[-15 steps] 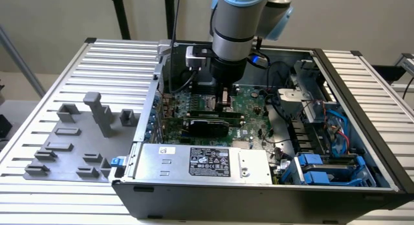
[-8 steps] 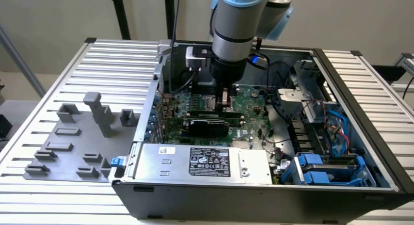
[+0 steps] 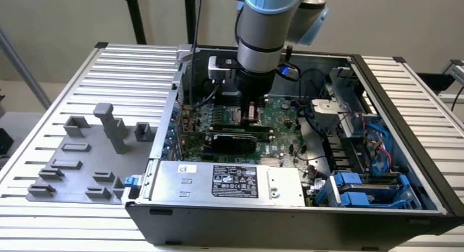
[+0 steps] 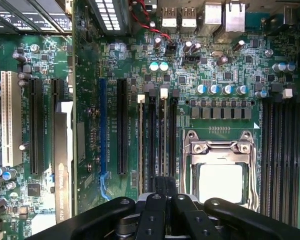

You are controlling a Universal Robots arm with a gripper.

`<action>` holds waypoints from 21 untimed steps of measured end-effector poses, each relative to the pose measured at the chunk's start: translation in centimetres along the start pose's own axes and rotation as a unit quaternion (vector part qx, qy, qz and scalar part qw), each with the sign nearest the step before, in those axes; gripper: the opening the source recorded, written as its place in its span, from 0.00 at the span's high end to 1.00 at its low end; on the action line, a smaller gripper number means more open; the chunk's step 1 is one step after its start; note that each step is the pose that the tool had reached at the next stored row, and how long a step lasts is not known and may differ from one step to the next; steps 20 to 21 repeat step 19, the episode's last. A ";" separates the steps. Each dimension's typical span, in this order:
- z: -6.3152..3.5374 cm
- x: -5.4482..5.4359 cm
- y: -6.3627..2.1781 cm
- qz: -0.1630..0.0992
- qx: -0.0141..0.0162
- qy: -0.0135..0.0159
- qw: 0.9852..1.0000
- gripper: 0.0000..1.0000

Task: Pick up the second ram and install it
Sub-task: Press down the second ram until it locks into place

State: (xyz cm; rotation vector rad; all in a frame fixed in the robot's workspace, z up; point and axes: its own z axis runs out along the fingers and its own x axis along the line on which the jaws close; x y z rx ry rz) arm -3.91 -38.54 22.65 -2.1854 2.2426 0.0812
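Observation:
My gripper reaches down into the open computer case, low over the green motherboard. In the wrist view its black fingers stand shut together. They sit over the row of black memory slots that lies right beside the metal CPU socket. The second ram is hidden: I make out no separate green stick, and the fingers cover whatever lies between or under their tips.
A black expansion card stands across the board close to the gripper. A silver power supply fills the case's near side, and blue drive bays sit toward the exterior view's right. A grey fixture plate with blocks lies outside the case toward the exterior view's left.

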 end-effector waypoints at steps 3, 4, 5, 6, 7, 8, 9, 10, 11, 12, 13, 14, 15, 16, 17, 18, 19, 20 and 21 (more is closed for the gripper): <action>0.28 0.0 0.02 0.000 0.000 0.000 1.000 0.89; 0.28 0.0 0.03 0.000 0.000 0.000 1.000 0.89; 0.08 0.0 0.04 0.000 0.000 0.000 1.000 0.89; -0.28 0.0 0.05 0.000 0.000 -0.001 1.000 0.89; -0.70 0.0 0.06 0.000 0.000 -0.001 1.000 0.89; -1.17 -0.1 0.08 0.000 0.000 -0.001 1.000 0.89; -1.56 -0.1 0.09 0.000 0.000 0.000 1.000 0.89; -1.74 -0.1 0.09 0.000 0.000 -0.001 1.000 0.89; -1.77 -0.1 0.09 0.000 0.000 -0.001 1.000 0.89; -1.77 -0.1 0.09 0.000 0.000 -0.001 1.000 0.89; -1.77 -0.1 0.09 0.000 0.000 -0.001 1.000 0.89; -1.77 -0.1 0.09 0.000 0.000 -0.001 1.000 0.89; -1.77 -0.1 0.09 0.000 0.000 -0.001 1.000 0.89; -1.78 -0.1 0.09 0.000 0.000 -0.001 1.000 0.89; -1.77 -0.1 0.09 0.000 0.000 -0.001 1.000 0.89; -1.78 -0.1 0.09 0.000 0.000 -0.001 1.000 0.89; -1.78 -0.1 0.09 0.000 0.000 -0.001 1.000 0.89; -1.78 -0.1 0.09 0.000 0.000 -0.001 1.000 0.89; -1.78 -0.1 0.09 0.000 0.000 -0.001 1.000 0.89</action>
